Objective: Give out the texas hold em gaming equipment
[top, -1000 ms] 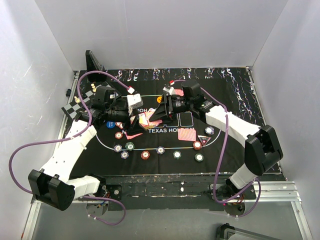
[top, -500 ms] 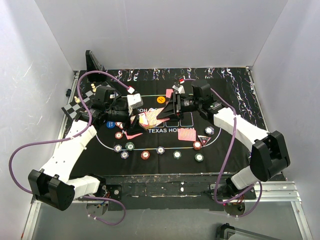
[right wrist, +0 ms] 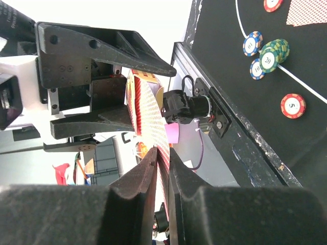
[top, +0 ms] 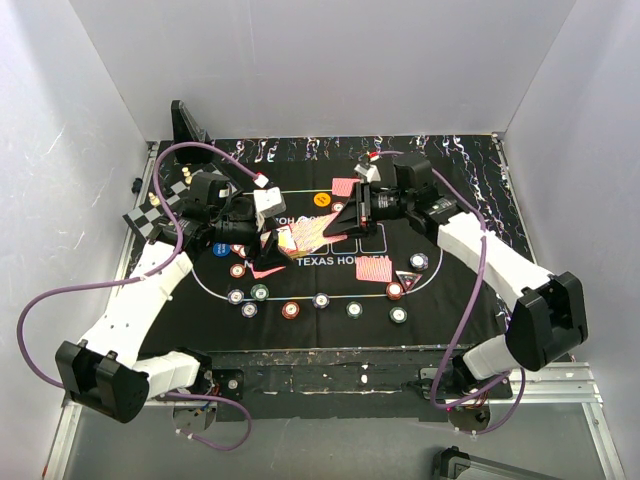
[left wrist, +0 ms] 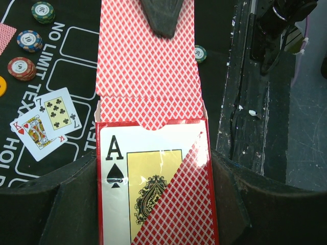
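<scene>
Now the right gripper (right wrist: 162,166) has pinched a card (right wrist: 148,109) from the box (left wrist: 153,184) that the left gripper (top: 268,246) clamps, ready to deal.

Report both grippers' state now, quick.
Left gripper: closed, holding the card box.
Right gripper: closed, pinching a red-backed card sticking out of that box.

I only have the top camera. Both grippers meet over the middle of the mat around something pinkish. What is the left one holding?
Observer: The left gripper is clamped on a card box. The box has an ace of spades printed on its face and its top is open.
Operator: And is the right one actually gripping anything?
Observer: Yes. The right gripper has its fingers pinched on a red-backed card that sticks out of the box's open top.
</scene>
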